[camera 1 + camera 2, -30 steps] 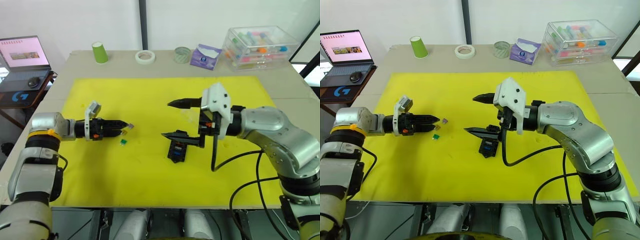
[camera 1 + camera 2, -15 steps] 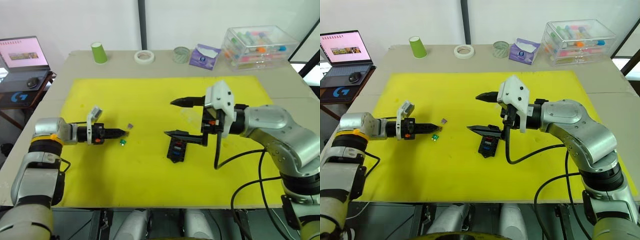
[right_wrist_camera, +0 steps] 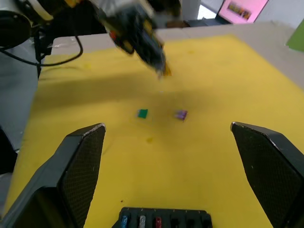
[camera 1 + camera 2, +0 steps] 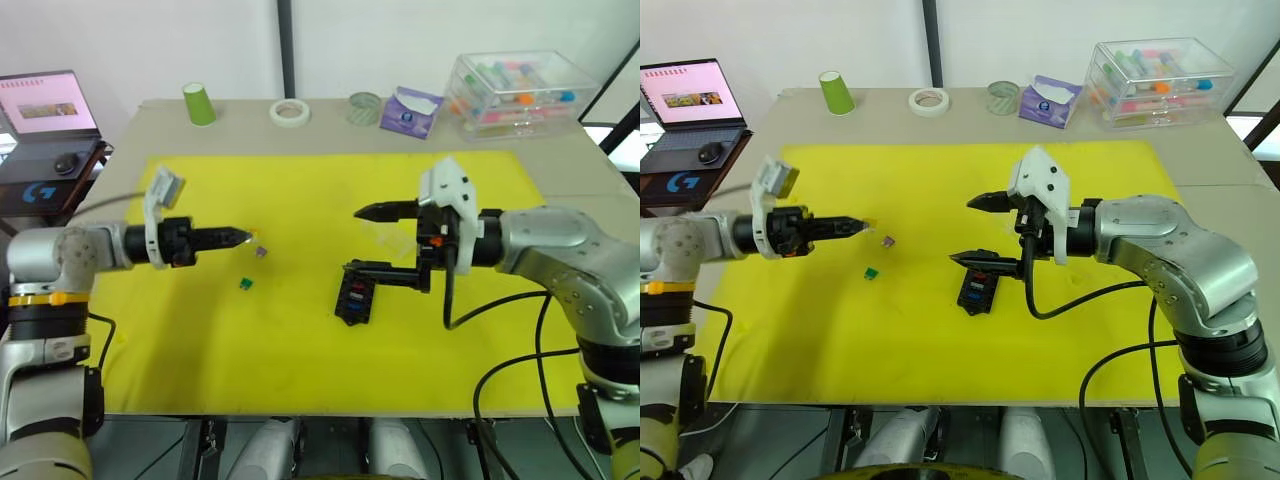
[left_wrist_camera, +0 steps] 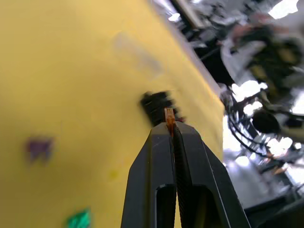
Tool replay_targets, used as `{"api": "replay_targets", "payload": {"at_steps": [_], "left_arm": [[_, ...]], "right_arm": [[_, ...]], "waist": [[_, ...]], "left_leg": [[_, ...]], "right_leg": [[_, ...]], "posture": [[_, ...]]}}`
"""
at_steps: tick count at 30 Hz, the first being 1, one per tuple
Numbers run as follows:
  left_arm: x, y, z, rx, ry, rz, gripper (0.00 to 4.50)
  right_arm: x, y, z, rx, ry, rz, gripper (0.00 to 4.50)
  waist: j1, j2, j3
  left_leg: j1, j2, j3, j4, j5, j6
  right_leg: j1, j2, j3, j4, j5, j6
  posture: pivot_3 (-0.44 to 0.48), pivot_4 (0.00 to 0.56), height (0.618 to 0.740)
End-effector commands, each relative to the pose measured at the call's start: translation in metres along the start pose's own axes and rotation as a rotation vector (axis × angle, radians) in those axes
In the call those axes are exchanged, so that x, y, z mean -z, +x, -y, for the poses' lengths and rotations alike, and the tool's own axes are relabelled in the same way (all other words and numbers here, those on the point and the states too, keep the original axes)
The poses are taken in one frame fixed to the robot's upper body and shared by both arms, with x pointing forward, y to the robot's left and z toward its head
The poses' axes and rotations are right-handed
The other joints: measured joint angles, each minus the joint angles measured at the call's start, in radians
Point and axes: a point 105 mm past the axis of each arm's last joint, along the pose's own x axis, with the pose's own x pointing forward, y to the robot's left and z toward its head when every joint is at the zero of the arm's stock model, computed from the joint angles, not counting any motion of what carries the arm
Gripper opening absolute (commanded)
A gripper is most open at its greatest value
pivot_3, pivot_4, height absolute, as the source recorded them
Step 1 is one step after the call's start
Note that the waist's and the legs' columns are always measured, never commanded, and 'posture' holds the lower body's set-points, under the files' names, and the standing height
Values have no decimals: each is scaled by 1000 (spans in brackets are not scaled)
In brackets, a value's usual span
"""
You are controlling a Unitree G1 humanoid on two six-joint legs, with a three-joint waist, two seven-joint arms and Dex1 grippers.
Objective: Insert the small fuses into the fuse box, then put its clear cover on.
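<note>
No readable writing on the task items. Left claw (image 4: 240, 236) clenched on amber fuse (image 5: 169, 115), above yellow mat (image 4: 300, 340) on counter (image 4: 560, 160). Purple fuse (image 4: 260, 252) just beside its tip, green fuse (image 4: 244, 285) near. Fuse box (image 4: 355, 300) w/ blue, grey, red fuses lies under right claw (image 4: 358, 240), fingers spread wide, holding nothing.

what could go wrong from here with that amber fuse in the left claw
1. The left claw pinches the amber fuse only at its very tips, so it might slip out on the way to the fuse box.
2. The right claw hangs open right over the box, so the two claws may collide there.
3. The purple fuse and green fuse lie loose on the yellow mat and might get knocked.
</note>
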Motion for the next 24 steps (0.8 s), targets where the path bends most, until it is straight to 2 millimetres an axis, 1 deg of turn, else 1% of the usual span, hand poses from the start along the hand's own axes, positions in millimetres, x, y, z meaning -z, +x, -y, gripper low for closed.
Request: {"api": "replay_targets", "payload": {"at_steps": [1, 3, 5, 7, 9, 11, 13, 16, 19, 24], "left_arm": [[0, 20, 26, 49, 283, -20, 26], [4, 30, 33, 56, 401, -44, 0], [4, 39, 35, 55, 524, -36, 0], [1, 46, 35, 47, 638, -17, 0], [2, 51, 34, 47, 733, -32, 0], [4, 55, 33, 51, 781, -39, 0], [8, 59, 32, 62, 829, -60, 0], [10, 63, 30, 72, 863, -67, 0], [11, 68, 32, 100, 890, -76, 0], [10, 72, 32, 110, 901, -71, 0]], "right_arm": [[-9, 2, -5, -40, 22, 22, 4301], [-9, 5, -4, -39, 17, 16, 3832], [-8, 9, -3, -30, -6, 3, 3164], [-7, 13, -2, -26, -35, -8, 3164], [-5, 18, -1, -22, -54, -16, 3164], [-3, 22, -3, -34, -58, -15, 2821], [2, 26, -2, -30, -81, -31, 2301], [4, 29, -1, -22, -95, -35, 2301], [3, 30, 4, 14, -135, -40, 2301], [3, 31, 7, 24, -159, -44, 2301]], "waist": [[-1, 0, 0], [-2, 0, 0], [-1, 0, 0], [0, 0, 0], [0, 0, 0], [0, 0, 0], [-1, 0, 0], [0, 0, 0], [0, 0, 0], [-1, 0, 0]], "left_leg": [[1, 0, 0, 0, 0, 0], [2, 0, 0, -1, 0, 0], [2, 0, 0, -1, 0, 0], [2, 0, 1, -1, 0, 0], [2, 0, 1, -1, 0, 0], [2, 0, 1, -1, 0, 0], [2, 0, 1, -1, 0, 0], [2, 0, 1, -1, 0, 0], [2, 0, 1, -1, 0, 0], [2, 0, 1, -1, 0, 0]], "right_leg": [[1, 0, 0, -1, 0, 0], [2, 0, 0, -2, 0, 0], [2, 0, 0, -2, 0, 0], [2, 0, 0, -2, 0, 0], [3, 0, 0, -2, 0, 0], [3, 0, 0, -2, 0, 0], [3, 0, 0, -2, 0, 0], [3, 0, 0, -2, 0, 0], [3, 0, -1, -2, 0, 0], [3, 0, -1, -2, 0, 0]], "posture": [[0, 150, 740], [0, 150, 740], [0, 150, 740], [0, 150, 740], [0, 150, 740], [0, 150, 740], [0, 150, 740], [0, 150, 740], [0, 150, 740], [0, 150, 740]]}}
